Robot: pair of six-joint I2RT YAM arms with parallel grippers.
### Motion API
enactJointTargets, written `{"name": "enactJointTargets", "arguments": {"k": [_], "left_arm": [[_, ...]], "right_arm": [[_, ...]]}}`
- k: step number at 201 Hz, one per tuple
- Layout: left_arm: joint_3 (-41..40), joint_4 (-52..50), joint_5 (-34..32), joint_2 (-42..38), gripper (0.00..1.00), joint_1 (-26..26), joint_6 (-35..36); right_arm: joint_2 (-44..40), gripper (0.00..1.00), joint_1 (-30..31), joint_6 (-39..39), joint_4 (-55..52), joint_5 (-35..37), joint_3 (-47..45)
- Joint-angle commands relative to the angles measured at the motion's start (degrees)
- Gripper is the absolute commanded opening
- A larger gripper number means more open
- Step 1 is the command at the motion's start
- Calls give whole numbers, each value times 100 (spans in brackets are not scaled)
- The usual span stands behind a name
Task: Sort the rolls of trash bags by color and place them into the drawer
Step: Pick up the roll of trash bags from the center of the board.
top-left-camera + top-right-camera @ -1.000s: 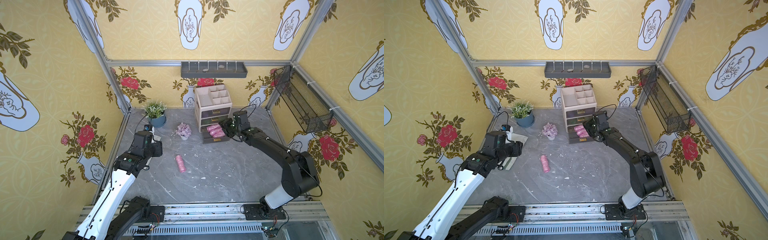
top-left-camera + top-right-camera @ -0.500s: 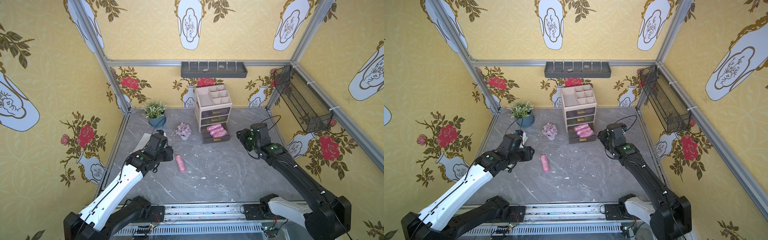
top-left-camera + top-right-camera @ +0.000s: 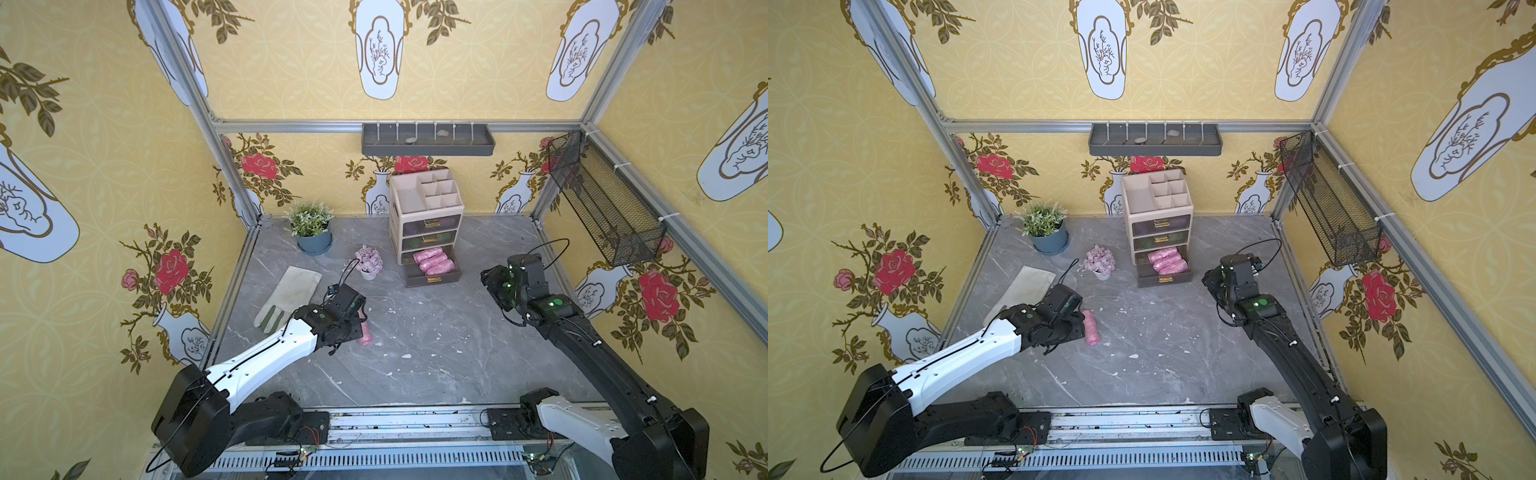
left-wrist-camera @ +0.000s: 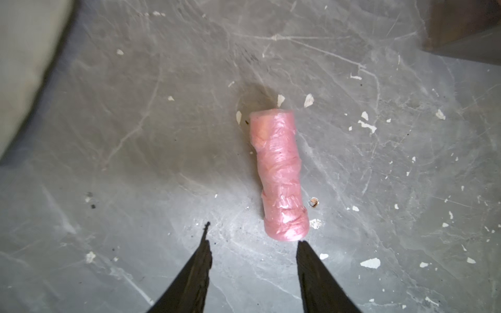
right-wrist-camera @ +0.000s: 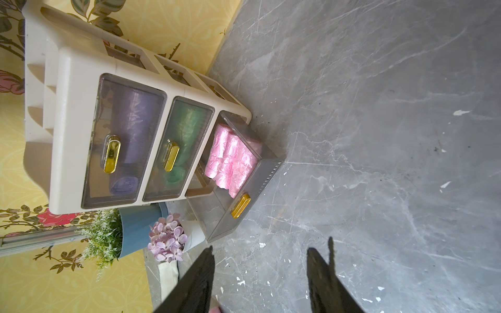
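Observation:
One pink roll (image 3: 365, 334) (image 3: 1091, 328) (image 4: 279, 173) lies alone on the grey floor. My left gripper (image 4: 253, 233) (image 3: 353, 322) is open, its tips just short of the roll's near end and not touching it. Several pink rolls (image 3: 434, 261) (image 5: 230, 160) lie in the pulled-out bottom drawer (image 3: 432, 280) (image 5: 254, 184) of a beige drawer unit (image 3: 426, 199). Purple rolls (image 5: 132, 130) fill the shut top drawer and green rolls (image 5: 187, 135) the shut middle one. My right gripper (image 5: 260, 248) (image 3: 492, 282) hangs open and empty, to the right of the drawer.
A pale glove (image 3: 291, 297) lies behind my left arm. A green plant in a blue pot (image 3: 311, 232) and a lilac flower bunch in a white pot (image 3: 368, 262) stand left of the unit. A wire basket (image 3: 602, 203) juts from the right wall.
My left arm has swung from beside the glove over to the lone pink roll. My right arm has pulled back from the open drawer towards the right wall.

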Motion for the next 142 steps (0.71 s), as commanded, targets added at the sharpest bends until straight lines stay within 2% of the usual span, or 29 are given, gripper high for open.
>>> {"name": "enactJointTargets", "arguments": {"k": [1, 52, 93, 142], "left_arm": [[-13, 470, 58, 363, 53, -118, -303], [-45, 748, 152, 1030, 54, -234, -394], [-116, 893, 243, 1196, 54, -277, -425], [-118, 985, 324, 1355, 48, -348, -447]], "right_arm": [[-67, 56, -46, -116, -114, 67, -6], [-108, 57, -135, -136, -187, 84, -30], [-64, 57, -153, -128, -144, 58, -115], [-24, 57, -189, -138, -117, 32, -129]]}}
